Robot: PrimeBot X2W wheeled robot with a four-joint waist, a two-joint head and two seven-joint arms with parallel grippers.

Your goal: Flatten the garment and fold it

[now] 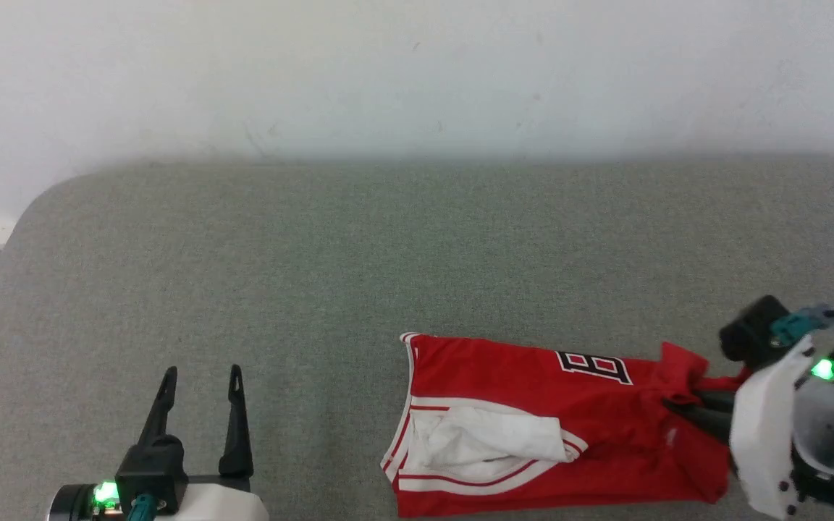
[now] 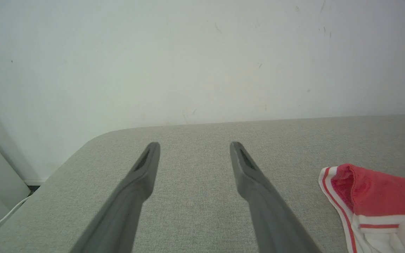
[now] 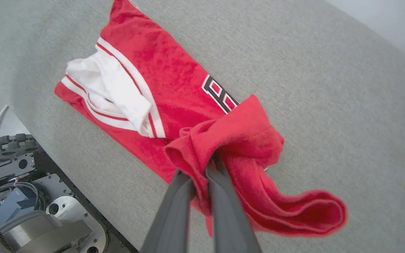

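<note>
The red garment (image 1: 533, 405) lies partly folded on the grey table at the lower right, with a white sleeve (image 1: 489, 438) and black lettering (image 1: 594, 365) showing. Its striped edge shows in the left wrist view as the garment (image 2: 374, 203). My right gripper (image 1: 681, 405) is shut on a bunched red fold of the garment (image 3: 223, 140) and lifts it slightly; the right gripper (image 3: 202, 168) has cloth pinched between its fingers. My left gripper (image 1: 200, 376) stands open over bare table at the lower left, well apart from the cloth, and the left gripper (image 2: 194, 146) holds nothing.
The grey table (image 1: 316, 253) stretches wide to the left and back, ending at a white wall (image 1: 417, 72). Its rounded left corner (image 1: 33, 210) is at the far back. The robot's base and wheels (image 3: 16, 182) sit below the table edge.
</note>
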